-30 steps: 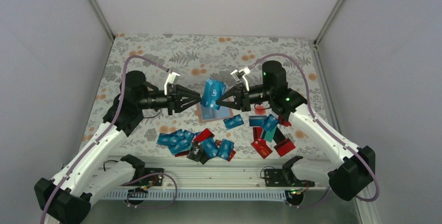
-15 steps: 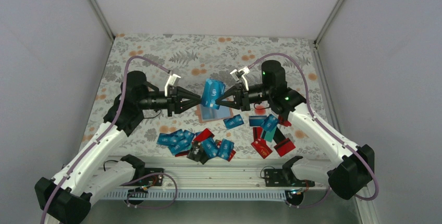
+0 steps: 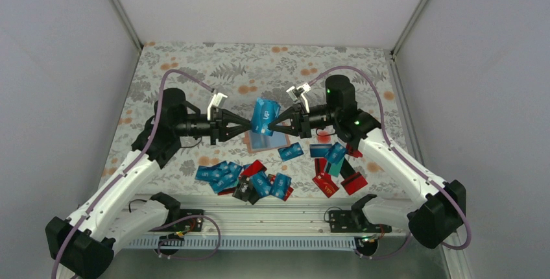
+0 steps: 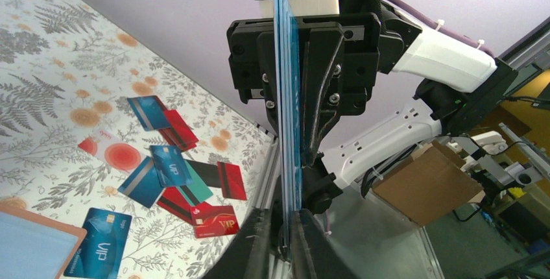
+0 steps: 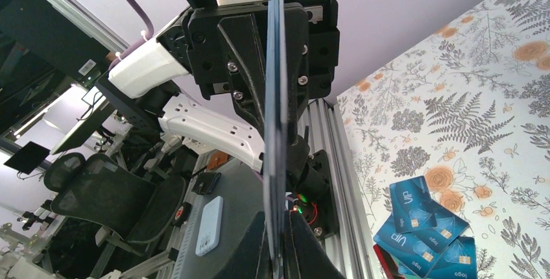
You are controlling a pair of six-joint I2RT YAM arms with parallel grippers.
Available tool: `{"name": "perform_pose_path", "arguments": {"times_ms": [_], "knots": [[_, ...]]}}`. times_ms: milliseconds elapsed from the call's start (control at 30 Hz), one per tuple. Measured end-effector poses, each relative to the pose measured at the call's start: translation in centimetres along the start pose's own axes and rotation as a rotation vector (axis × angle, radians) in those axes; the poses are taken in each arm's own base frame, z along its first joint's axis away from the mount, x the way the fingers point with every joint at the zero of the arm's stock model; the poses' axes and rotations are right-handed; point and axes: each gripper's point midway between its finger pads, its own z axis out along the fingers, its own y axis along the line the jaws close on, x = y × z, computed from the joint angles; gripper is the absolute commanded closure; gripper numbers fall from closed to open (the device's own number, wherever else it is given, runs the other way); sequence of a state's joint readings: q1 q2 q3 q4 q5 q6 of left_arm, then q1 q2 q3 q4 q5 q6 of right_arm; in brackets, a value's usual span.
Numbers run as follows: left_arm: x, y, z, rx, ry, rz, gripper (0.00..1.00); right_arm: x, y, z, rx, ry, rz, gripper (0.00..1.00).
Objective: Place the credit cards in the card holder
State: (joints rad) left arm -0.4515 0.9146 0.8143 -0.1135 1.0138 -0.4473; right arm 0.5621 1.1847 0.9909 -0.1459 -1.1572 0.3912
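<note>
A stack of blue credit cards [image 3: 263, 115] hangs upright in the air between both arms. My left gripper [image 3: 249, 125] is shut on its left edge and my right gripper [image 3: 273, 125] is shut on its right edge. In the left wrist view the stack [image 4: 288, 130] stands edge-on between my fingers. The right wrist view shows the same stack [image 5: 275, 130] edge-on. Below it on the table lies the tan-pink card holder [image 3: 272, 143], its face showing light blue; its corner [image 4: 32, 253] sits at the lower left of the left wrist view. More credit cards [image 3: 259, 180] lie scattered nearer the arm bases.
Loose blue, teal, red and black cards [image 3: 334, 169] spread across the near half of the floral cloth, among them a red VIP card [image 4: 214, 219] and a blue VIP card [image 4: 97, 250]. Grey walls enclose the table on three sides.
My left gripper has stayed at the stack's left edge and its jaws have closed on the cards. The right arm and the stack have stayed in place.
</note>
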Motion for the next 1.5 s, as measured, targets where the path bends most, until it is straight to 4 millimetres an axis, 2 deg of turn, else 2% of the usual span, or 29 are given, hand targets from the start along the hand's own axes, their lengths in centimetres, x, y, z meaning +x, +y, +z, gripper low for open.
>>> {"name": "perform_pose_path", "arguments": {"times_ms": [333, 500, 600, 733, 900, 967, 1167, 1267, 1367, 1500], "knots": [[0.1, 0.6, 0.0, -0.029, -0.004, -0.014, 0.98, 0.1, -0.7, 0.0, 0.036, -0.003, 0.008, 0.96], [0.3, 1.5, 0.1, -0.074, -0.005, -0.038, 0.98, 0.5, -1.7, -0.2, 0.081, -0.006, 0.032, 0.91], [0.1, 2.2, 0.1, -0.104, -0.014, -0.045, 0.98, 1.4, -3.0, -0.8, 0.127, -0.012, 0.079, 0.86], [0.1, 3.0, 0.2, -0.132, -0.020, -0.056, 0.98, 3.1, -5.0, -1.7, 0.202, -0.023, 0.158, 0.85], [0.7, 4.1, 0.5, -0.148, -0.005, -0.084, 0.98, 4.9, -5.9, -2.3, 0.239, -0.028, 0.220, 0.92], [1.3, 5.0, 0.7, -0.164, 0.007, -0.107, 0.98, 5.1, -6.0, -2.5, 0.252, -0.035, 0.231, 0.96], [3.5, 7.6, 1.1, -0.228, 0.042, -0.174, 0.98, 5.3, -6.6, -3.0, 0.303, -0.056, 0.239, 0.95], [4.8, 9.0, 1.3, -0.280, 0.071, -0.200, 0.97, 6.0, -7.7, -3.3, 0.355, -0.050, 0.273, 0.87], [7.0, 10.2, 2.5, -0.336, 0.143, -0.227, 0.92, 7.6, -9.3, -3.3, 0.420, -0.022, 0.332, 0.76], [11.0, 11.1, 4.2, -0.392, 0.269, -0.263, 0.71, 11.4, -11.3, -2.7, 0.496, 0.053, 0.453, 0.62]]}}
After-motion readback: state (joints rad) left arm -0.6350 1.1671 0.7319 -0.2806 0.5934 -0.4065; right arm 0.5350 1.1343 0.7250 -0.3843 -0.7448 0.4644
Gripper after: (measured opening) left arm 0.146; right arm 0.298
